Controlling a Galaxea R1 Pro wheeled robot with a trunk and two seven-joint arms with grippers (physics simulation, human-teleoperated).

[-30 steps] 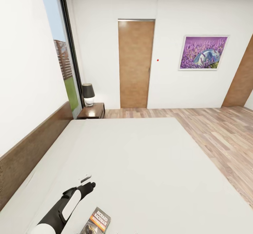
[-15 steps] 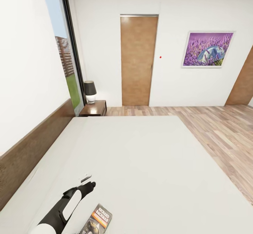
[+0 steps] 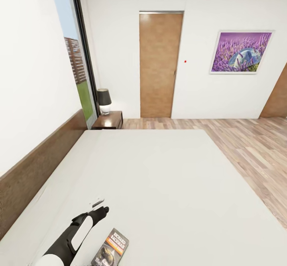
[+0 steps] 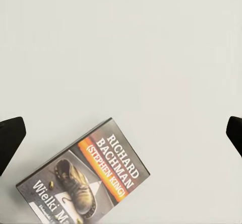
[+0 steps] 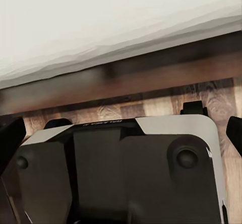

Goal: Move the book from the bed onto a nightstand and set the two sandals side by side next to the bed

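A: Head view first. What's showing?
B: The bed (image 3: 159,178) is taking up most of it, pale mattress, brown headboard (image 3: 36,166) running along the left wall. The book (image 3: 110,249) is lying flat on the mattress near the bottom edge. The left arm (image 3: 77,232) is reaching out over the mattress just left of the book, not touching it.
A: Nightstand?
B: The nightstand (image 3: 109,121) is sitting at the far corner beyond the bed, with a black-shaded lamp (image 3: 104,100) standing on it. A tan door (image 3: 159,64) and the lavender picture (image 3: 241,52) are showing on the far wall, wood floor (image 3: 251,150) to the right of the bed.
A: Left wrist?
B: The book (image 4: 88,178) is lying cover up on the mattress (image 4: 126,48), tilted, "RICHARD BACHMAN" readable, orange band, a boot pictured. The left gripper (image 4: 121,136) is hanging released, its fingertips (image 4: 9,136) spread wide at both edges, book below the gap, nothing clamped.
A: Right wrist?
B: It's looking at the robot's own grey and black body (image 5: 121,173), over the wood floor (image 5: 222,103), with the dark bed frame (image 5: 126,78) and the mattress edge (image 5: 101,22) beyond. The right gripper (image 5: 121,133) is spread too, dark fingertips (image 5: 10,138) apart at the edges, gripping nothing.
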